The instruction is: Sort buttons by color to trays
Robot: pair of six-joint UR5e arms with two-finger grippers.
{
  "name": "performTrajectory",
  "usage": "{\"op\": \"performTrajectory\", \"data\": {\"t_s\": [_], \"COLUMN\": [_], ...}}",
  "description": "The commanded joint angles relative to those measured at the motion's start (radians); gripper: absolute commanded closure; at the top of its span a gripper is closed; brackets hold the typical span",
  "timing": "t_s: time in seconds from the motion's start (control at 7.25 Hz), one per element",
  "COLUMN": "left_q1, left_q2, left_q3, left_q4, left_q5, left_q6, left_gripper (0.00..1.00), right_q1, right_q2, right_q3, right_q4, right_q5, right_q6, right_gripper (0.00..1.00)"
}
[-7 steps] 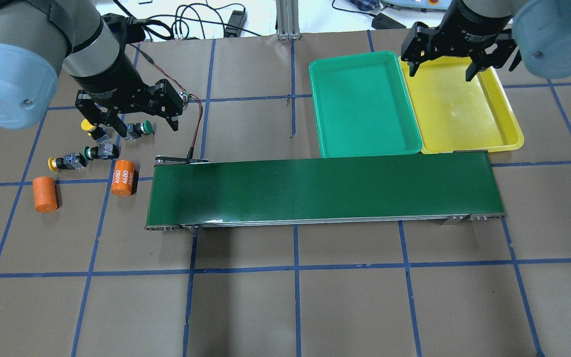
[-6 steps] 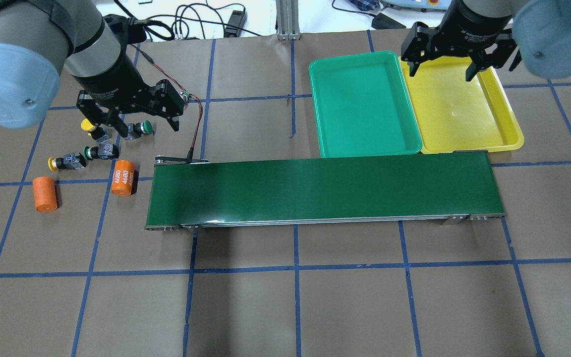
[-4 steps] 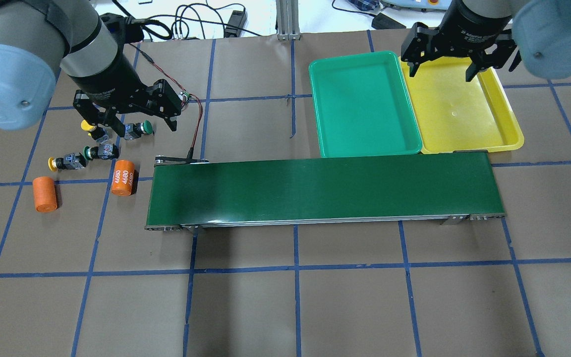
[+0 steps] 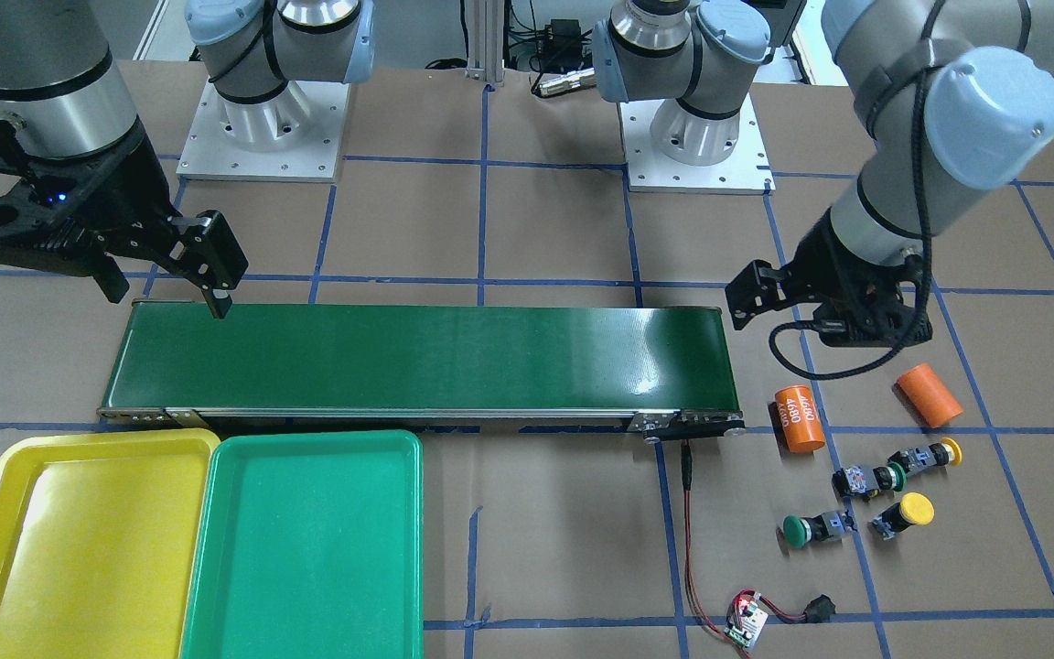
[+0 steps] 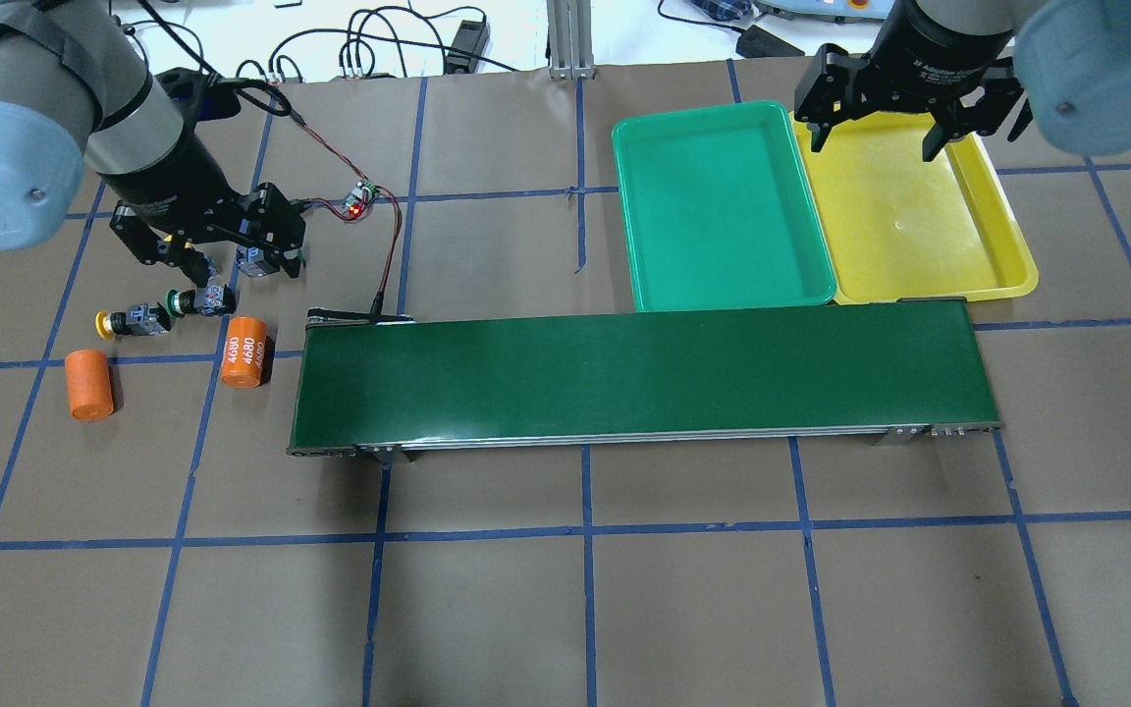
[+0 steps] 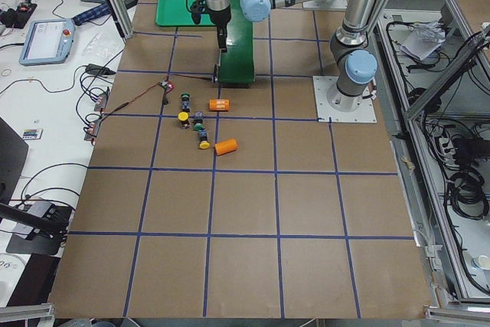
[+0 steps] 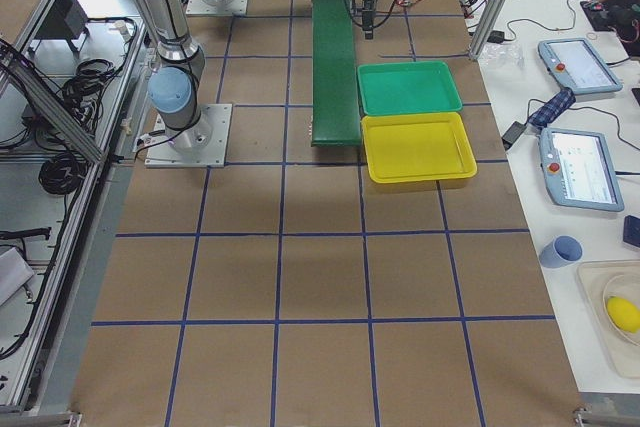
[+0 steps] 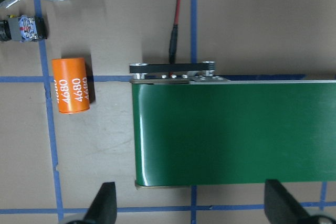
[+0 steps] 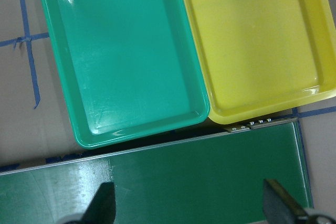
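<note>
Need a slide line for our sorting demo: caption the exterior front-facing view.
Left gripper hovers open above four unsorted buttons beside the conveyor; green tray and yellow tray empty.

The table [image 4: 545, 567], papered brown with a blue tape grid, carries a long dark-green conveyor belt [image 4: 417, 357]. Just beside one end, a green tray [image 4: 307, 549] and a yellow tray [image 4: 69, 549] lie touching. Off the other end lie an orange cylinder marked 4680 [image 4: 800, 419], a plain orange cylinder [image 4: 929, 395], two green-capped buttons [image 4: 811, 528], two yellow-capped buttons [image 4: 902, 514] and a small circuit board [image 4: 746, 621] on a red wire [image 4: 687, 540].
</note>
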Motion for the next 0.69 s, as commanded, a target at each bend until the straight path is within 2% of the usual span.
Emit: {"op": "performTrajectory", "data": {"t_s": [0.0, 0.28, 0.55], "left_q1": [0.106, 0.143, 0.146], "left_q2": [-0.082, -0.162, -0.206], "left_q3": [-0.072, -0.153, -0.160], "left_q4": [0.119, 0.336, 0.367], "left_q5": [0.001, 0.005, 0.007], "left_q6": [0.036, 0.038, 0.126], "left_gripper": [0.00, 0.00, 0.00], "right_q1": [0.000, 0.000, 0.000], "right_q2": [0.000, 0.000, 0.001], "right_q3": [-0.001, -0.001, -0.001], "right_q4": [0.000, 0.000, 0.000], "right_q5": [0.001, 0.001, 0.001], "right_q6": [0.000, 0.000, 0.000], "right_gripper": [0.00, 0.00, 0.00]}}
